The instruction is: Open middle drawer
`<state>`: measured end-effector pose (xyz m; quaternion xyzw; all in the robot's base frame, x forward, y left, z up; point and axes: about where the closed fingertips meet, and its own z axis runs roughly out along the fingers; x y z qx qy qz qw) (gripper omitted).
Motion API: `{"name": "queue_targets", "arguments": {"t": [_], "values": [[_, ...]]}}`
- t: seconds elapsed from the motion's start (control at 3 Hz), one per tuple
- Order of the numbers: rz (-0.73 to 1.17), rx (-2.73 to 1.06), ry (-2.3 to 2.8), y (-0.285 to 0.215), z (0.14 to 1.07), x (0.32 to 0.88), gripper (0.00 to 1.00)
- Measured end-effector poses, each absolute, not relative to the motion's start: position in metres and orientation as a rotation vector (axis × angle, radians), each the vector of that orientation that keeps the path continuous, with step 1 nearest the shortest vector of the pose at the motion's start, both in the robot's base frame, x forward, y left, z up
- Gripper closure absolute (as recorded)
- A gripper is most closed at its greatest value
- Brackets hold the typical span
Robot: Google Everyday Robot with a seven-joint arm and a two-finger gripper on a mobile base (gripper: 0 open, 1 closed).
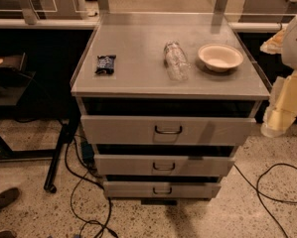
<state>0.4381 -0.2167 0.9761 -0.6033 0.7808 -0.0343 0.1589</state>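
The grey metal cabinet [138,43] has three drawers stacked in its front. The middle drawer [133,165] has a medium-height flat front with a small dark loop handle [164,167] at its centre. It sits between the taller top drawer [118,130] and the thinner bottom drawer [133,189]. A dark gap shows above each front. My gripper [279,108], pale yellow and white, hangs at the right edge of the view. It is beside the cabinet's right side higher than the cabinet top, apart from all the drawers.
On the cabinet top lie a dark snack packet [106,64], a clear plastic bottle [176,61] on its side and a white bowl [220,57]. Black cables [267,182] run over the floor on both sides. A black stand leg [58,152] and a shoe [4,200] are at the left.
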Motion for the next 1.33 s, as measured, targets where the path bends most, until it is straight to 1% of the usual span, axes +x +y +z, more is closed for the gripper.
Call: {"name": "queue_targets", "arguments": {"t": [0.33, 1.0, 1.33], "values": [[-0.099, -1.727, 2.231, -0.217, 0.974, 0.437, 0.00], [-0.131, -1.776, 2.185, -0.211, 0.902, 0.396, 0.00], [-0.101, -1.798, 2.226, -0.214, 0.865, 0.384, 0.00]]}}
